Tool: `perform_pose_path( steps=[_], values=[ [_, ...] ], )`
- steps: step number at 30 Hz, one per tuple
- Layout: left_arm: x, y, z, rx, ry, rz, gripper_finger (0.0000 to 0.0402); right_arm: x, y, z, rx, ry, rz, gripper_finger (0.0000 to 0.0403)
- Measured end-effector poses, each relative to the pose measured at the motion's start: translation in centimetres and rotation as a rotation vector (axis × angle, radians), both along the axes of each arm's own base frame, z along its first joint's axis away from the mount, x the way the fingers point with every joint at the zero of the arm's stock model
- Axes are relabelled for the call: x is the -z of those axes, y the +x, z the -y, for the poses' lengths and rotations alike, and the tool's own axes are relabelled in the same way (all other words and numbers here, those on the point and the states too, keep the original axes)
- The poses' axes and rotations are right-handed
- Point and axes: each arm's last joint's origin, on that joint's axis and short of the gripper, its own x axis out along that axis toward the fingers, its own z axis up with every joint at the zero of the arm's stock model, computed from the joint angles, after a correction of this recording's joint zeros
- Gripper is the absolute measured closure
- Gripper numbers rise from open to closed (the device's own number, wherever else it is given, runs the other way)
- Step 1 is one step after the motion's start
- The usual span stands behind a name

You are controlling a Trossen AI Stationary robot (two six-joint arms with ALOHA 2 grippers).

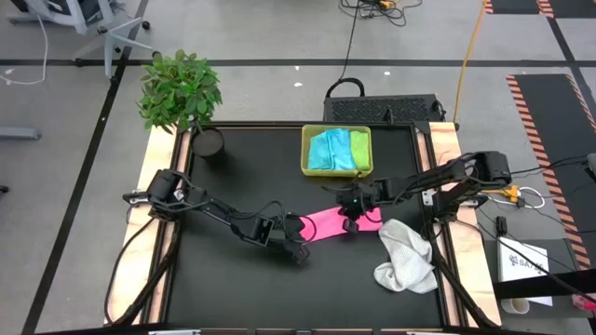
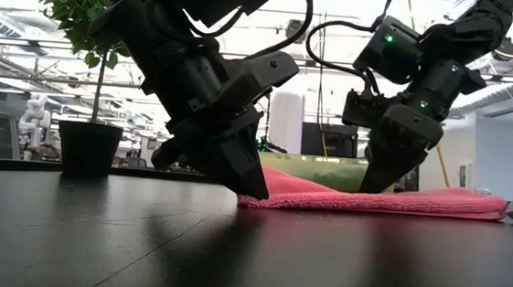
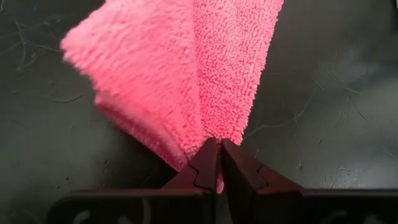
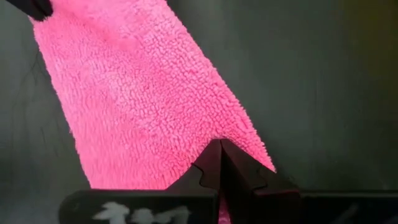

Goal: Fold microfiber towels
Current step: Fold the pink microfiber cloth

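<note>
Robotics lab, floor cables (image 1: 354, 33), hazard tape (image 1: 545, 116), office chairs (image 1: 88, 23) behind

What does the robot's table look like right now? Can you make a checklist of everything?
Surface: black table, bare in front.
Job's things: pink towel lying flat; white towel crumpled at the right; blue towel and green towel in the yellow tray.
Clutter: potted plant at the back left corner.
Grippers: left gripper shut on the pink towel's end; right gripper shut on its middle.
Cables: black and orange cables on the floor behind.
Surroundings: grey floor, office chair.
</note>
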Motion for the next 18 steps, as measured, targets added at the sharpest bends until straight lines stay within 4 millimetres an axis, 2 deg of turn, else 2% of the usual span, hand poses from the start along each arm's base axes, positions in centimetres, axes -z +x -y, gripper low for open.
perform_pose_path(
  steps=[4, 12, 14, 18],
  values=[
    [0.0, 0.0, 0.0, -0.003, -0.002, 0.001, 0.0376, -1.0, -0.4, 0.1, 0.023, 0.011, 0.028, 0.0403],
    [0.0, 0.1, -0.2, -0.004, -0.002, 0.006, 0.0376, -5.3, -2.2, 0.0, 0.074, 0.043, 0.156, 0.0403],
    [-0.2, 0.3, -0.3, 0.003, -0.003, 0.03, 0.0376, -5.6, -2.8, -0.1, 0.082, 0.043, 0.142, 0.0403],
    [-1.9, 0.5, -0.4, 0.031, -0.031, 0.103, 0.0376, -5.4, -3.2, -0.1, 0.089, 0.042, 0.11, 0.0403]
  ],
)
